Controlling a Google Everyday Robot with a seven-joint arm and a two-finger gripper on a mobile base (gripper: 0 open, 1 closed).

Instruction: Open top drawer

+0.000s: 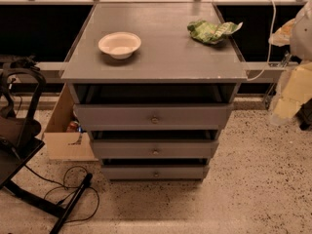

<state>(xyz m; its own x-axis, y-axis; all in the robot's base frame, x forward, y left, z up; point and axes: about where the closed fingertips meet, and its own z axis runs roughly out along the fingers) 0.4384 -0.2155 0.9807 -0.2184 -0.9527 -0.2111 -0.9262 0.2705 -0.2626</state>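
The grey cabinet [156,62] has three drawers stacked in its front. The top drawer [122,116] is the widest, with a small round metal knob [154,119] at its centre. Its front stands a little forward of the cabinet top's edge, with a dark gap above it. The middle drawer [126,149] and the bottom drawer [126,172] lie below, each with the same knob. My arm, pale and yellowish, shows at the right edge. My gripper [292,94] is there, well to the right of the cabinet and touching no drawer.
A white bowl [120,44] and a crumpled green bag [210,31] lie on the cabinet top. A cardboard box [66,135] stands at the cabinet's left. A black stand [24,130] and a black cable [73,191] lie on the speckled floor at left. A white cable [269,38] hangs at right.
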